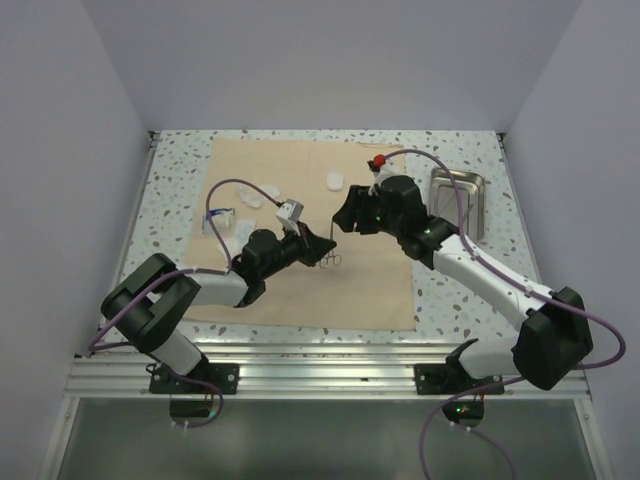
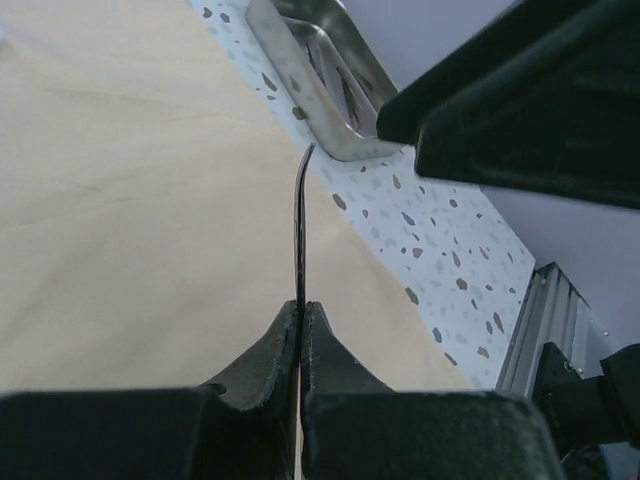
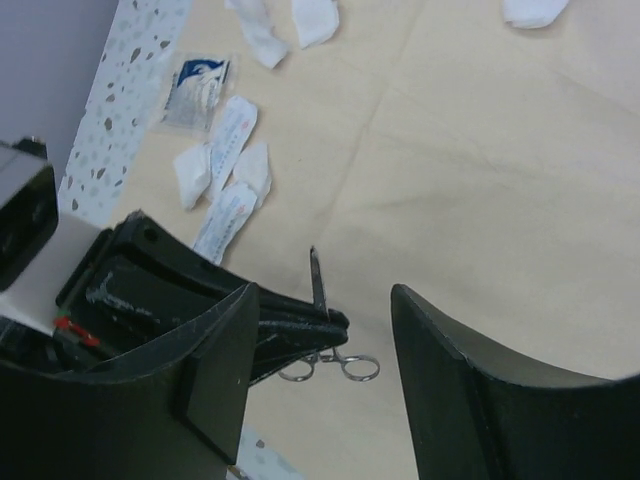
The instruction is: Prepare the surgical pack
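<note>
Top view – cloth: the beige cloth (image 1: 380, 290) is spread flat and unfolded on the tabletop (image 1: 180, 170).
Top view – gauze: the white gauze packets (image 1: 255, 197) lie scattered on the far left part of the cloth, not gathered.
Top view – tray: the steel tray (image 1: 445, 178) stands on the bare tabletop, off the cloth's far right corner; a slim metal instrument lies inside it.
Top view – instrument: a slim metal instrument (image 1: 331, 260) with ring handles is gripped by the left claw (image 1: 318, 243) above the middle of the cloth.
Top view – right claw (image 1: 345, 215): it is held just beside the left claw, with nothing in it.
Left wrist view – left claw (image 2: 301, 320): the jaws are pressed together on the instrument (image 2: 299, 230), whose curved tip points toward the tray (image 2: 300, 50); the cloth (image 2: 130, 200) lies beneath.
Right wrist view – right claw (image 3: 325, 300): the jaws are spread wide and carry nothing; the left claw (image 3: 335, 322) and the instrument (image 3: 318, 280) are seen between them, above the cloth (image 3: 480, 180), with the gauze packets (image 3: 225, 170) beyond.
Done, as judged: the cloth is laid out and one instrument is lifted.
Left, as judged: the tray, instrument and gauze are not yet brought together, and the cloth is not yet folded around them; most of the task appears to remain.
</note>
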{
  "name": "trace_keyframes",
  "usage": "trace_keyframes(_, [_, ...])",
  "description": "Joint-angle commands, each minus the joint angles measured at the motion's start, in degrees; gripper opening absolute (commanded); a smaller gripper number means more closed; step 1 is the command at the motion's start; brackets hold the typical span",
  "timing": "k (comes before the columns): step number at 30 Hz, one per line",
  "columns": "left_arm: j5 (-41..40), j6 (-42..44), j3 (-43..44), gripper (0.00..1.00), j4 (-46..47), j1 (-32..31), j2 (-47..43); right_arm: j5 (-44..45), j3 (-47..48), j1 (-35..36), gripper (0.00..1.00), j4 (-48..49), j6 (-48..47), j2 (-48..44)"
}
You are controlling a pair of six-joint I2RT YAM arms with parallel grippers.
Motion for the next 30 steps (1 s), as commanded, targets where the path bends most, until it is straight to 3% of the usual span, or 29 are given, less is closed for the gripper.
trace_keyframes(1, [5.0,-4.3,3.2,0.0,-0.5,0.7,-1.5,-6.2,-4.0,0.5,0.6,8.6,0.6,-3.1])
trace_keyframes(5, [5.1,-6.0,4.9,0.0,-1.6,0.6,-2.0,-7.8,-5.9,0.5,0.63,11.6,2.0,-3.5])
trace_keyframes(8, [4.1,-5.4,5.5,0.0,-4.1,0.6,-3.6,-7.1,-6.7,0.6,0.61,12.6,2.6,-3.8])
trace_keyframes(12, [3.3,-5.3,5.4,0.0,-4.5,0.4,-4.6,-6.0,-6.9,0.9,0.5,12.7,3.1,-3.6])
trace_keyframes(26, [2.6,-4.8,5.5,0.0,-3.9,-0.3,-4.9,1.3,-3.7,4.7,0.43,9.6,3.1,1.2])
trace_keyframes(29, [2.4,-4.9,5.4,0.0,-4.0,-0.3,-5.2,1.9,-4.1,4.7,0.29,9.6,3.6,1.3])
trace_keyframes(30, [2.4,-4.9,5.4,0.0,-4.1,-0.3,-5.3,2.0,-4.1,4.7,0.17,9.6,3.8,1.4])
